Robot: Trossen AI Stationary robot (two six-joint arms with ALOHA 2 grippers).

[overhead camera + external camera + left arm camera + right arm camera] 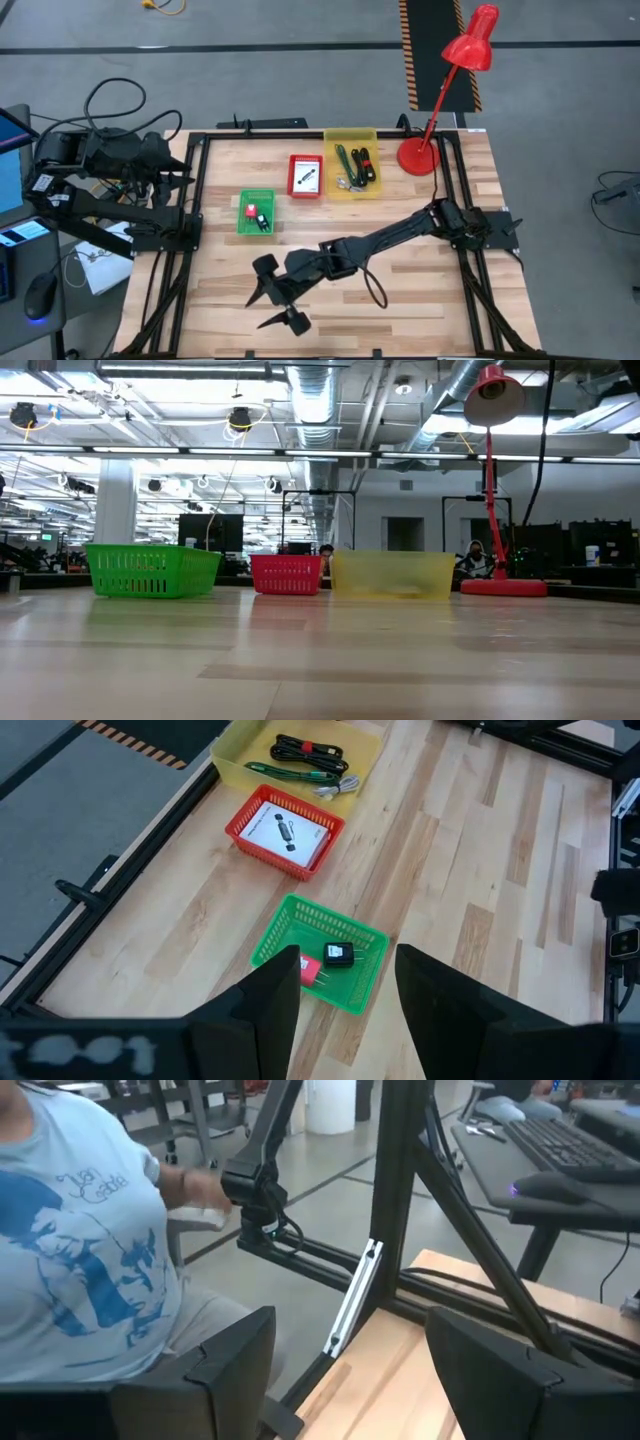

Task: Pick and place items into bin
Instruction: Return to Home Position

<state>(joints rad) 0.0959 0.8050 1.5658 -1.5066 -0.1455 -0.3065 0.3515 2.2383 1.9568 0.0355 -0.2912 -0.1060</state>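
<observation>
Tabletop [400,290] boards carried three containers across the far middle. Over the near left-centre hung the right claw [257,313], fingers wide and empty; the left claw [345,1005], partly open, sat at the left edge. The yellow bin [350,138], rightmost, held the black-and-red cable bundle [365,163], a green cable [343,163] and what looked like a pale one. A white card [306,177] lay in the red basket [305,157] beside it; tiny red and black pieces [252,212] lay in the green basket [255,194], nearer and left.

Print on the white card [285,828] cannot be read — contents of the yellow bin [392,574] are hidden by its wall.
</observation>
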